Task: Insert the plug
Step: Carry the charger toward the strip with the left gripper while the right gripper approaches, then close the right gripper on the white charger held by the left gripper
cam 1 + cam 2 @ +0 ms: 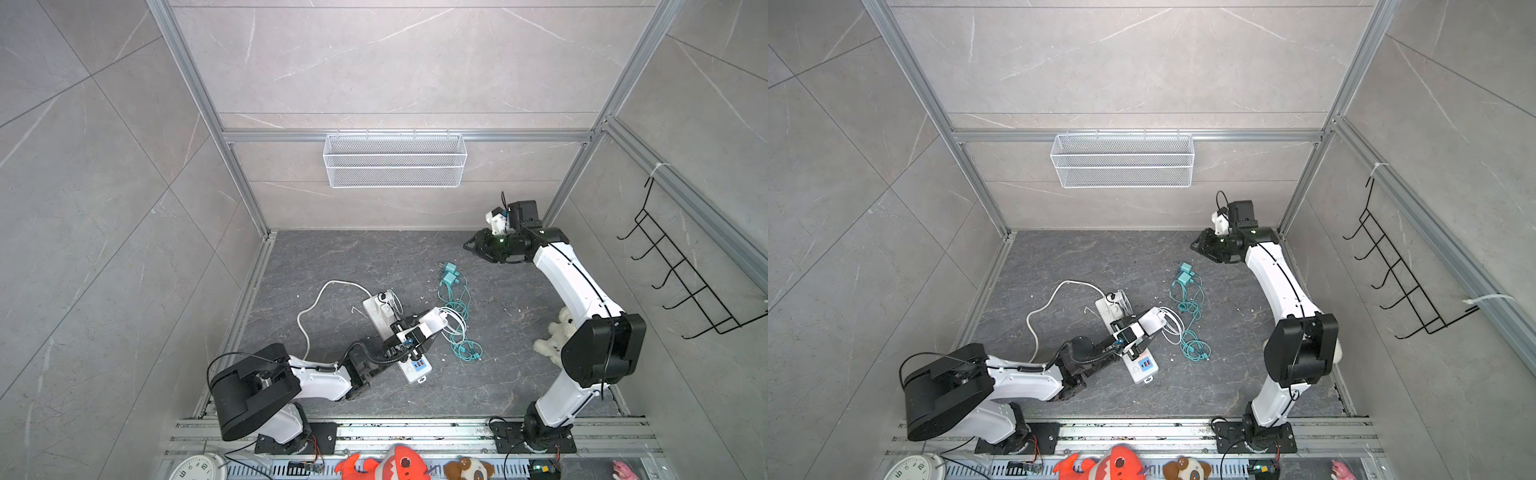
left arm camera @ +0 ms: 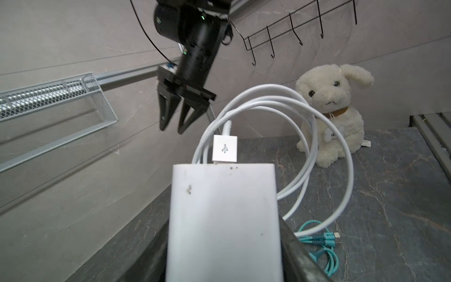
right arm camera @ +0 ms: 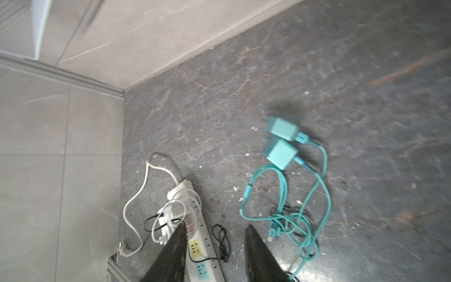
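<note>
- Charger (image 2: 224, 219) runs off the left wrist view's edge, prongs out of sight.
- Strip (image 1: 415, 370): middle hidden under the left arm (image 1: 320, 376).
- Dog (image 1: 555, 332) half behind the right arm (image 1: 573, 274).
- Teal plugs (image 3: 280, 152) smeared by blur.
- Clock (image 1: 197, 467) cut off by the edge.

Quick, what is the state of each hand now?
Left hand: closed, holding the white USB charger.
Right hand: open, holding nothing.

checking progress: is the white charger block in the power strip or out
Out: left gripper holds the white charger block off the white power strip.
</note>
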Controlling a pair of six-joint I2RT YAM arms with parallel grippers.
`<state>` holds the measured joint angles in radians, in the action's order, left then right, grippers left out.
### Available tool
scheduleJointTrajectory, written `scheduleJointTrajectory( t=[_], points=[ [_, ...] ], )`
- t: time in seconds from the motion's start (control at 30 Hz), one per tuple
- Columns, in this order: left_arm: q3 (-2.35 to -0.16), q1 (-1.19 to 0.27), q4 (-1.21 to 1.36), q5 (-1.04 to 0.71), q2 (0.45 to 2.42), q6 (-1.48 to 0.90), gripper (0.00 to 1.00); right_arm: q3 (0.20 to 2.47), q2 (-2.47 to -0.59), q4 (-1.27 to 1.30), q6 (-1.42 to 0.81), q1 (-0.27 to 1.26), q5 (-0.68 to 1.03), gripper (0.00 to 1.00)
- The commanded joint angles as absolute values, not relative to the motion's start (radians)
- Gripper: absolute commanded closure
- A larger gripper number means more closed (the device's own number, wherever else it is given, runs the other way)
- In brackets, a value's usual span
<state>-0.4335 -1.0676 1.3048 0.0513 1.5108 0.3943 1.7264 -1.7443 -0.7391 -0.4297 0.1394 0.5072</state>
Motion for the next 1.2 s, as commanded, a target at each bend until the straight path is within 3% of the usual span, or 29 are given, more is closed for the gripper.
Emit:
scheduleJointTrajectory(
  t=[0.0,0.17,0.67,1.03,1.17],
  points=[
    [-0.502,-1.074,1.413,0.039,1.572,0.413,0.72,1.838,-1.757,-0.851,-0.338,0.212,0.643,0.60],
    [-0.546,-1.068,1.415,0.043,1.641,0.419,0.73,1.866,-1.689,-0.961,-0.220,0.301,0.698,0.62],
    [-0.569,-1.045,1.415,0.019,1.653,0.357,0.73,1.472,-1.252,-1.044,-0.162,0.375,0.733,0.78],
    [-0.575,-1.047,1.413,0.063,1.657,0.338,0.72,1.242,-1.073,-1.055,-0.186,0.396,0.741,0.80],
    [-0.578,-1.050,1.413,0.070,1.639,0.333,0.72,1.190,-1.063,-1.046,-0.200,0.397,0.729,0.77]
  ],
)
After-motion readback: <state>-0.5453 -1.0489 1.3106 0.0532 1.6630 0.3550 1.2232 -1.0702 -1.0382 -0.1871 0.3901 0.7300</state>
